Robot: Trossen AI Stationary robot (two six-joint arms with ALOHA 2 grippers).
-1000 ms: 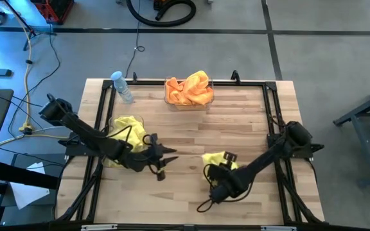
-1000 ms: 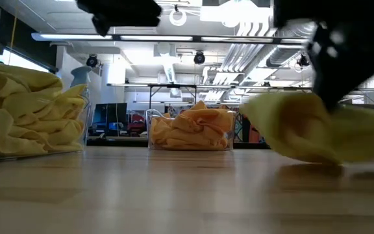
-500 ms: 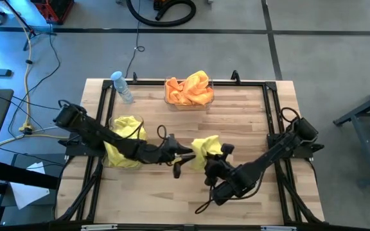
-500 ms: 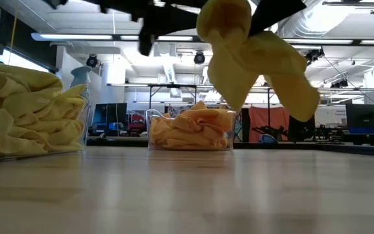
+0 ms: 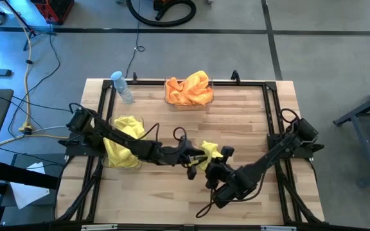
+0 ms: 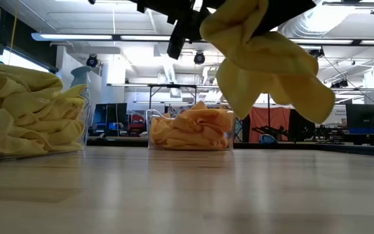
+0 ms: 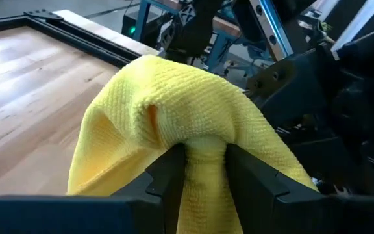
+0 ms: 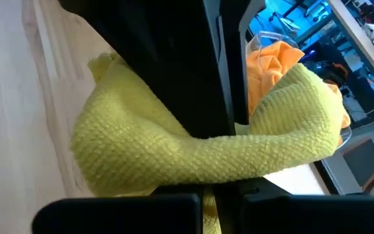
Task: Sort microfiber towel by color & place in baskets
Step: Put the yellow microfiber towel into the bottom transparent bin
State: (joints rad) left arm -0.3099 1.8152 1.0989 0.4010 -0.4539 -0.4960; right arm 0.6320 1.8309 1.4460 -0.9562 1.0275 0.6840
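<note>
Yellow towel point(image 5: 211, 152): hangs in the air above mid-table, clear of the wood, pinched by the right gripper only. It is a handover config.

- Right gripper point(image 5: 214, 165): my fingers are pressed together on a fold of the cloth; in the right wrist view the towel point(image 8: 193, 146) drapes across them. This grip carries it off the table.
- Left gripper point(image 7: 200, 172): my fingers are part-open around a bunched ridge of the same towel point(image 7: 174, 117), not yet clamped. They sit partly apart because they have not closed yet.
- Reason for the handover, my judgement: the yellow basket point(image 5: 112, 163) is on the left arm's side, so the left arm is better placed to deliver.
- Orange basket point(image 5: 205, 102): far edge, full of orange cloths; not the target for this colour.
- Next step needs: left fingers to close, then right fingers to let go, or the cloth gets stretched between the arms.
- Risk: a loose corner dragging or snagging on a finger.
</note>
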